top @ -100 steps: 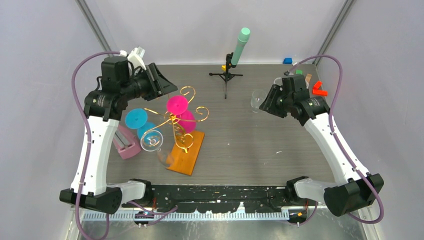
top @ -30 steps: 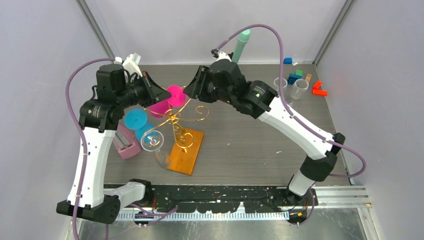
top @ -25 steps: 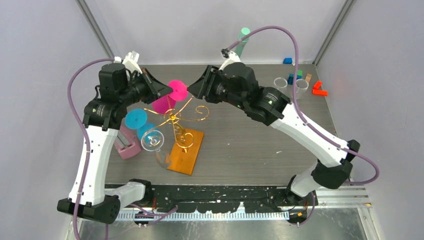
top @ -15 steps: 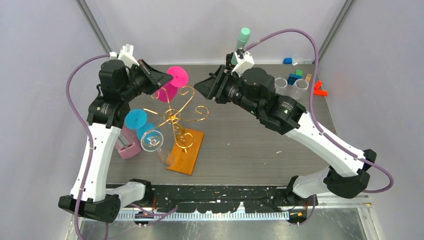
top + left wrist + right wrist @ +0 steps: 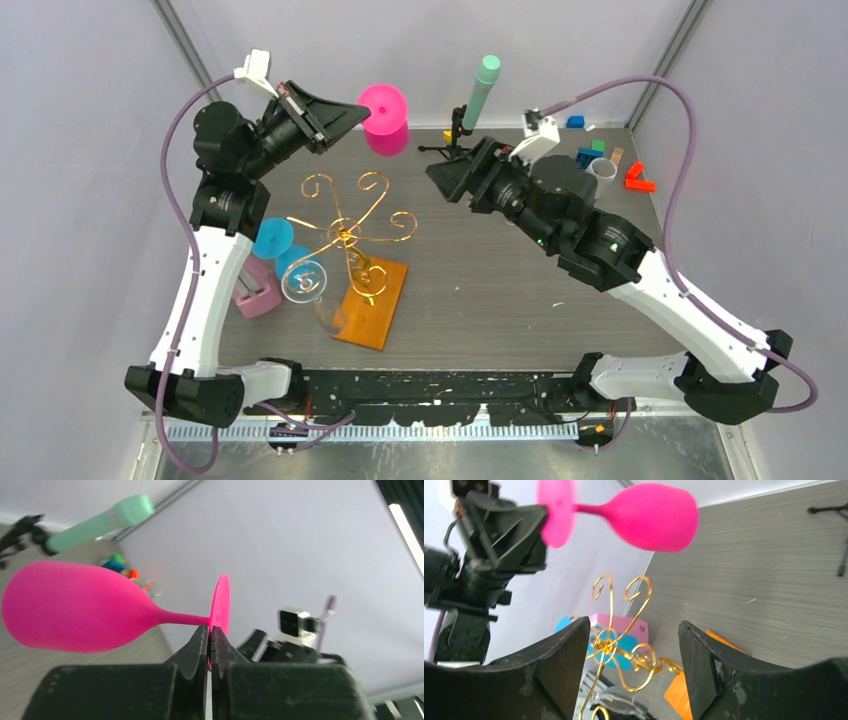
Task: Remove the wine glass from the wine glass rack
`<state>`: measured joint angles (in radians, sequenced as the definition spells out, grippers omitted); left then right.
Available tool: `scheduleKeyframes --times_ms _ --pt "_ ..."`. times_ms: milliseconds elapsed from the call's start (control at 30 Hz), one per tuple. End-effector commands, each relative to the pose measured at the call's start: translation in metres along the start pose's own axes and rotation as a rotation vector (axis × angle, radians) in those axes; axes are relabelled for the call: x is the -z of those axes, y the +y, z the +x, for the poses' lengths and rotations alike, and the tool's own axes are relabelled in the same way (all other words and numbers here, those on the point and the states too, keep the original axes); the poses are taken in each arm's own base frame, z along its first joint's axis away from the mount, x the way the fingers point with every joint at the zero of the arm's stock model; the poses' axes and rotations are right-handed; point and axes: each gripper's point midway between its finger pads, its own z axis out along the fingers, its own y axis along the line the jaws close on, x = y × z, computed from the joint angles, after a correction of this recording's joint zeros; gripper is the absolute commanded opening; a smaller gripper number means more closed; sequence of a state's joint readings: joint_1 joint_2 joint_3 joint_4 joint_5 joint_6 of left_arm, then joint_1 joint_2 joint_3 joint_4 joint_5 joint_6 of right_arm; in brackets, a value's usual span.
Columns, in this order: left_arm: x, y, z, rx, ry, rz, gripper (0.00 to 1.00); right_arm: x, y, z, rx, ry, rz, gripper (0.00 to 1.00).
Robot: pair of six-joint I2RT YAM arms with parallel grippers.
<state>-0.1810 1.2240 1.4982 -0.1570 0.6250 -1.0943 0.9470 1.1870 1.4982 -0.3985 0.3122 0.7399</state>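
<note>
Left gripper [image 5: 209, 630] holds pink wine glass [image 5: 75, 607]; contents unclear.

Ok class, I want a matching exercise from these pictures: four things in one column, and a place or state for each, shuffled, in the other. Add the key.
Column one
1. pink wine glass
2. blue wine glass
3. right gripper
4. wine glass rack

Column two
A. open, holding nothing
B. hanging on the rack, at its left side
C. in the air, clear of the rack, pinched at its foot by the left gripper
D. standing on a flat orange base

Pairs: 1-C, 2-B, 3-A, 4-D
</note>
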Motion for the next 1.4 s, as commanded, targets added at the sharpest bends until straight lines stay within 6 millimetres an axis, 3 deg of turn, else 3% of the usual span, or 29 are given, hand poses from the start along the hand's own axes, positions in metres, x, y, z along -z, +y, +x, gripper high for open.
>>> scheduleKeyframes --times_ms 0,133,267,633,833,1033,1200,1367 --pt "0.010 -0.075 -0.007 0.054 0.029 0.335 0.00 0.010 -0.029 -0.039 -0.052 -0.104 0.071 0.71" --pt "0.008 -0.087 -0.005 0.186 0.096 0.432 0.00 0.012 -0.057 -0.049 -0.164 -0.092 0.080 0.73" --pt "0.005 -0.095 -0.001 0.285 0.126 0.462 0.00 0.022 -0.057 -0.067 -0.224 -0.137 -0.008 0.75" --pt "0.007 -0.115 0.002 0.551 0.163 0.581 0.00 0.023 -0.008 -0.074 -0.344 -0.084 -0.384 0.76" --pt "0.010 -0.114 -0.002 0.627 0.130 0.580 0.00 0.040 0.024 -0.085 -0.335 -0.104 -0.582 0.75" --pt "0.006 -0.106 -0.002 0.651 0.125 0.565 0.00 0.064 0.052 -0.095 -0.346 -0.133 -0.790 0.57" --pt "0.009 -0.110 -0.002 0.625 0.118 0.575 0.02 0.076 0.063 -0.097 -0.333 -0.129 -0.873 0.29" --pt "0.012 -0.112 0.003 0.620 0.138 0.569 0.05 0.088 0.072 -0.100 -0.313 -0.141 -0.949 0.25"
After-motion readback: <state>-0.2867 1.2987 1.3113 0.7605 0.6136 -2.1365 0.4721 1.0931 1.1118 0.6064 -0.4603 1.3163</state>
